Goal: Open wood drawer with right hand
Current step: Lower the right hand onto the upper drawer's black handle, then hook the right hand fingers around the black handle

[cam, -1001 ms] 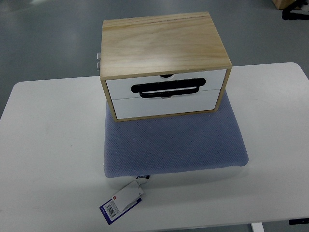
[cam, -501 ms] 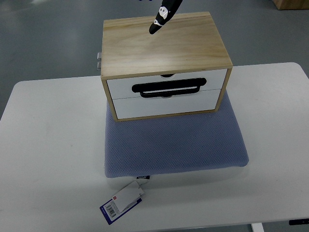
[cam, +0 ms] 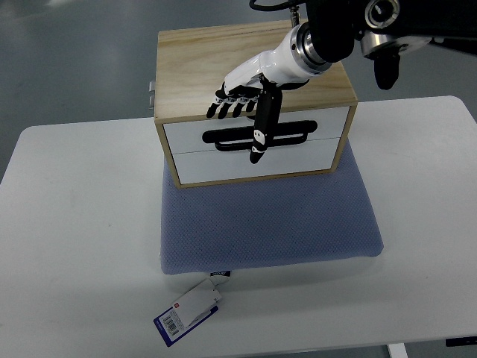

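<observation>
Here, the right hand is seen spread and empty over the front of the wood box on a blue cushion, apparently short of the black handle, with both drawers shut and the pull left undone.

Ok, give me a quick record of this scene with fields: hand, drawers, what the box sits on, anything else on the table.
hand: right hand over the box's front top edge, fingers spread, thumb hanging down across the black handle
drawers: both shut
box: wooden box on a blue cushion
table: white table
extra: tag at the cushion's front edge
left hand: not in view
</observation>
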Available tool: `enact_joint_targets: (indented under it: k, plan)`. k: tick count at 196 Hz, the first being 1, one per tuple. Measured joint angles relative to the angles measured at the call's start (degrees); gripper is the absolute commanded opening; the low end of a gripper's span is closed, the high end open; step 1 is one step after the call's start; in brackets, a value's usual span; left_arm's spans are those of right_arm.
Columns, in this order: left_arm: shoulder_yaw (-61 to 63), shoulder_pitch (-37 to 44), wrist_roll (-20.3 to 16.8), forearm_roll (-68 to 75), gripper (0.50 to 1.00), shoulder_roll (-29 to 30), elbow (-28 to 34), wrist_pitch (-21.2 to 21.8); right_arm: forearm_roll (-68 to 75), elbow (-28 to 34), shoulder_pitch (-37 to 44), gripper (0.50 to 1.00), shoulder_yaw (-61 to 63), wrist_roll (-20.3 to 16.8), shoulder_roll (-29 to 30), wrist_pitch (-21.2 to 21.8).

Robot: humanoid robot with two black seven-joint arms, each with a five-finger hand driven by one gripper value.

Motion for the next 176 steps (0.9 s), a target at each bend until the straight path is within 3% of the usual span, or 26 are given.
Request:
enact_joint_targets:
  k: [176]
  plan:
    - [0.0, 0.0, 0.0, 0.0, 1.0, 0.0, 0.3, 0.1, -0.3, -0.1, -6.0, 0.944, -1.3, -3.3, 1.1, -7.1]
